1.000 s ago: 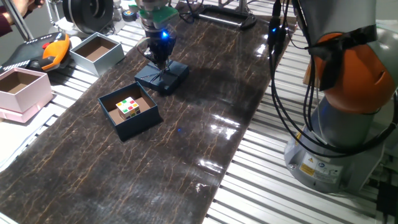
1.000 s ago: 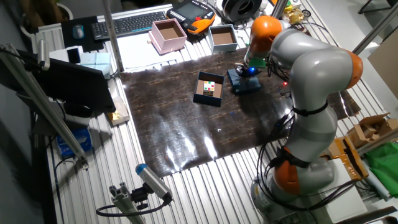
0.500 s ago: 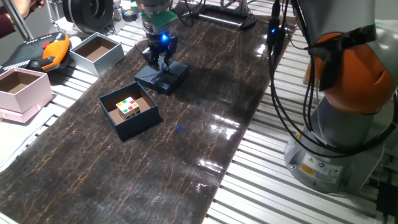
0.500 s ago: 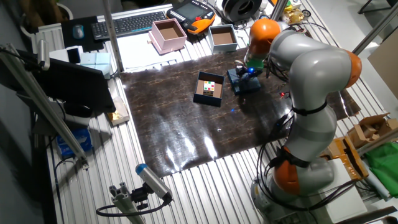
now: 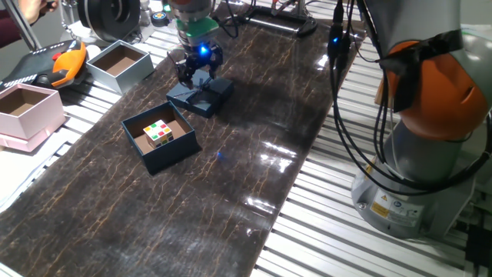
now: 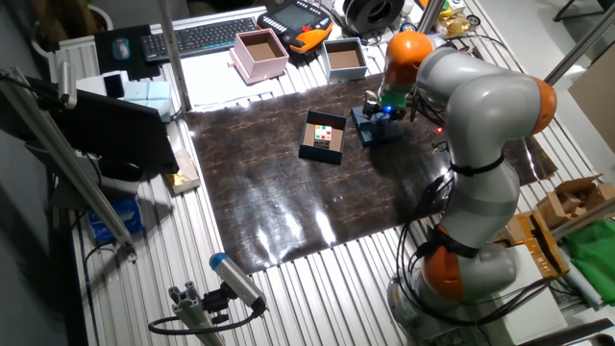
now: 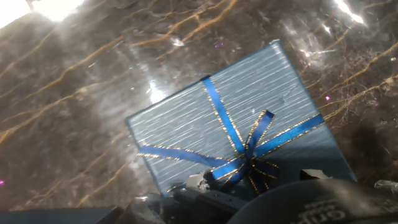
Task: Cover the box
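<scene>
Nearest the hand camera we see the lid [image 7: 230, 124], navy with a blue ribbon bow [image 7: 245, 163] edged in gold, lying on the dark marbled mat [image 7: 74, 81]. From one fixed view the fingers [image 5: 198, 75] hang directly over the lid [image 5: 201, 95] — spread apart, holding nothing we can make out; whether the tips touch the lid we cannot tell. The box [image 5: 159, 135] stands open on the mat just beside the lid, a coloured cube [image 5: 160, 132] inside it. Farther back on the bench [image 5: 323, 208] we note a grey box [image 5: 120, 65] and a pink box [image 5: 29, 109], both open — well apart from the navy pair.
</scene>
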